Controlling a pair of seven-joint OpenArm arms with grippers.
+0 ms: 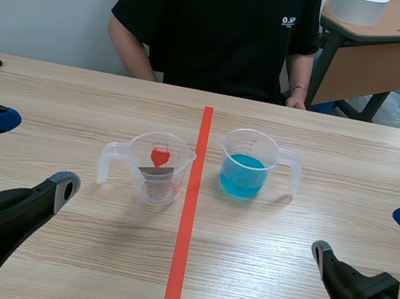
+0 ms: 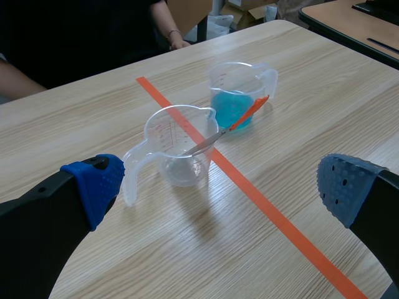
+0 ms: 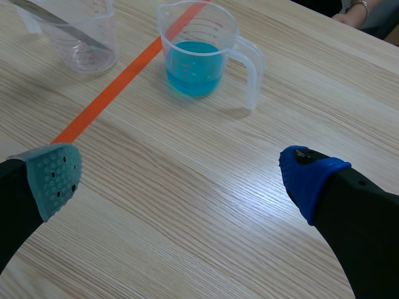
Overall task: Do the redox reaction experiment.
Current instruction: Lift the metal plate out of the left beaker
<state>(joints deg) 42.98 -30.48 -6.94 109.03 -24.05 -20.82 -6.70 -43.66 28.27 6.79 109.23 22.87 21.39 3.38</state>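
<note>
Wooden surface (image 1: 278, 279), clear jug (image 1: 168, 190) holding an orange-handled tool (image 1: 160, 157), jug of blue liquid (image 1: 244, 174) beside it, left pincer (image 1: 33, 153) and right pincer (image 1: 365, 236) spread apart, empty.

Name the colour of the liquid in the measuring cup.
Bright blue liquid, clearest in the right wrist view.

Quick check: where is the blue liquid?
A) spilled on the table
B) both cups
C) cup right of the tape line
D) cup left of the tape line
C: the blue liquid sits in the right cup; the left cup across the tape line holds only a red-handled metal strip.
</note>
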